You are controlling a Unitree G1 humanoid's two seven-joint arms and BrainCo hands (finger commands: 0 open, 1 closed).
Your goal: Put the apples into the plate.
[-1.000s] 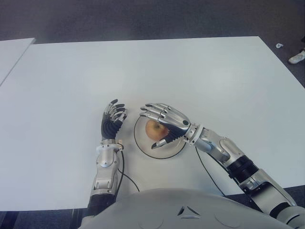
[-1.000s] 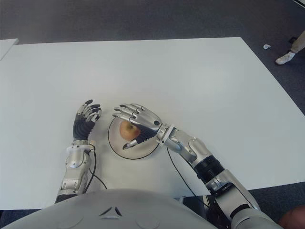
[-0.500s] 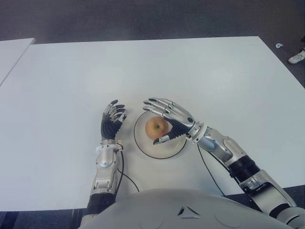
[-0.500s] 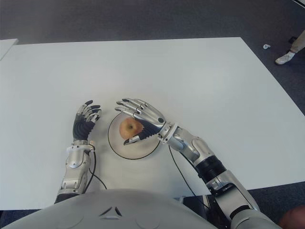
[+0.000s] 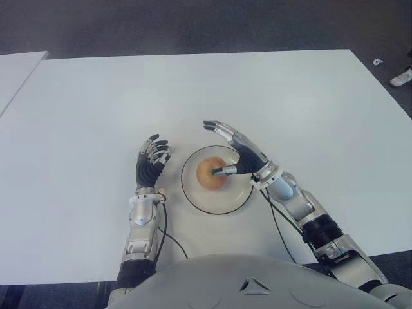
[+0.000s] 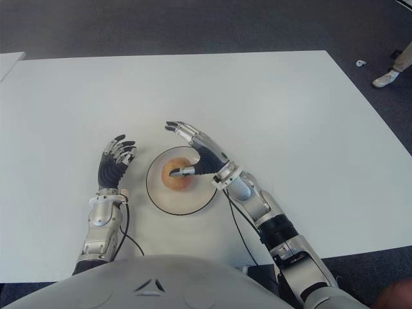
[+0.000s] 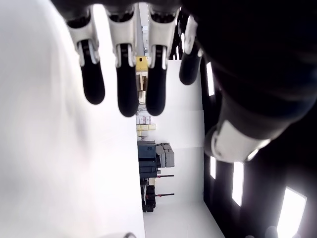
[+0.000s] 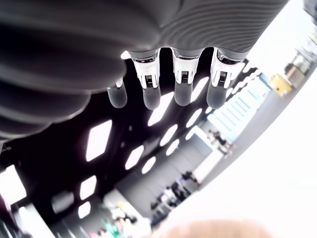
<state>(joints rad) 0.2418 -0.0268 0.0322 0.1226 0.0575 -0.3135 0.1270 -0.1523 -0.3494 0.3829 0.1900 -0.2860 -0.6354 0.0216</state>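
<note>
Big white table (image 5: pixel 77 96), filling most of both eye views.

Toward the left, the left hand (image 5: pixel 152 164), palm facing inward, just left of the plate. Fingers (image 7: pixel 127 74) straight and a little apart in its own wrist view, holding nothing. Not touching the plate. A thin black cable (image 5: pixel 168 239) looping on the table beside that arm's wrist.

In the middle, a round white plate (image 5: pixel 217 201) with a dark rim, flat on the table, close to the robot's body. One apple (image 5: pixel 209 174), yellow and red, sitting in the plate, on its left half.

To the right, the right hand (image 5: pixel 235 152), spread wide open and holding nothing. Fingers (image 8: pixel 183 89) stretched out straight, reaching past the far rim of the plate. Thumb (image 5: pixel 226 171) pointing in at the apple, tip held above it, not touching. Right arm (image 5: pixel 302 215) running back across the table to the near right corner.

Far off at the right edge, on the dark floor (image 5: pixel 193 26) past the table, somebody's shoe (image 5: pixel 402 77).
</note>
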